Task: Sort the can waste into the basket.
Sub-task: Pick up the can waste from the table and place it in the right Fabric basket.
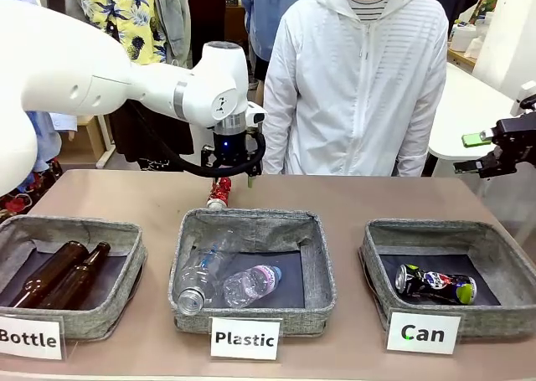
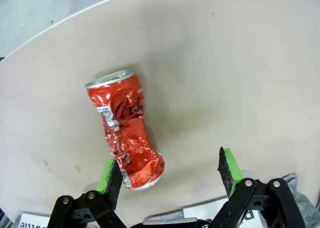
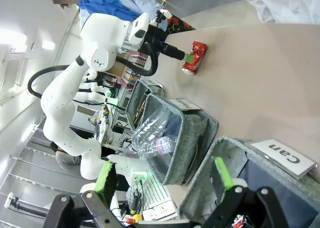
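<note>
Red can [image 2: 126,130]: crushed, Coca-Cola script legible, lying on the table [image 2: 225,62] behind the "Plastic" basket [image 1: 251,268]. Left gripper [image 2: 170,170] poised just over it, fingers apart, one green pad [image 2: 106,174] beside the can's lower end. Dark can [image 1: 435,284] lies inside the basket [image 1: 444,239] signed "Can" [image 1: 423,333]. Right gripper [image 1: 484,151] above that basket, fingers apart, empty. Third basket signed "Bottle" [image 1: 29,337].

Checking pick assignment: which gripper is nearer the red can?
Left. The left gripper hangs open just over the red can, one pad beside its lower end. The right gripper is open, off at the table's right edge.
</note>
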`<state>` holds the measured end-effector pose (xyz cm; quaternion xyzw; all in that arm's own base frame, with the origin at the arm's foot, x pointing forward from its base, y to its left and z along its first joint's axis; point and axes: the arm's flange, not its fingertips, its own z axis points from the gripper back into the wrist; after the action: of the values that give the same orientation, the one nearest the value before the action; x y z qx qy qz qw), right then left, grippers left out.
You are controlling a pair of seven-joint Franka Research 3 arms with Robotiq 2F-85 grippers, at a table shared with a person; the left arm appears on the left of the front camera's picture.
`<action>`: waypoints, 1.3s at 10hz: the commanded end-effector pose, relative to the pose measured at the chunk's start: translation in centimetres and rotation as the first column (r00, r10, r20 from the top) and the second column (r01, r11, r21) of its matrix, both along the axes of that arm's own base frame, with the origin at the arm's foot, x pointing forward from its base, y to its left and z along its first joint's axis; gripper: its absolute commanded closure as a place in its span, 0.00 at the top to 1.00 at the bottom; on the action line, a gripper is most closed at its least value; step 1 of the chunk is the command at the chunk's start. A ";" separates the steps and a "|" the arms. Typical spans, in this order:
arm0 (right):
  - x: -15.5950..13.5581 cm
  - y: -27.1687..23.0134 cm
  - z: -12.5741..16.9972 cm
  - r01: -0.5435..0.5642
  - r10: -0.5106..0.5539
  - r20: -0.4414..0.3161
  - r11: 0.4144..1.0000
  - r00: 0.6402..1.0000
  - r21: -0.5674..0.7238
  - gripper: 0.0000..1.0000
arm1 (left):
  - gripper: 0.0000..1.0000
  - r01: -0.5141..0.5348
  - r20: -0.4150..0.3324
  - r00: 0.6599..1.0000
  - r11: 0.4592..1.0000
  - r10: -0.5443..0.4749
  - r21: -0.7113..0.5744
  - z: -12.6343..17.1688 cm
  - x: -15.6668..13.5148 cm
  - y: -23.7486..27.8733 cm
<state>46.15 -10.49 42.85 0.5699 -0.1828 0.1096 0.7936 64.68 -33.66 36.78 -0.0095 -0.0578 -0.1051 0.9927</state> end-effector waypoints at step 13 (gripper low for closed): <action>0.0 -0.2 0.2 -0.011 0.011 0.019 1.000 1.000 0.001 1.00 | 1.00 -0.064 -0.169 0.984 0.997 0.058 -0.032 -7.1 5.1 4.5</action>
<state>46.15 -10.49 42.85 0.5699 -0.1828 0.1096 0.7936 68.82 -29.17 29.35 -0.0248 0.0109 -0.0612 0.9978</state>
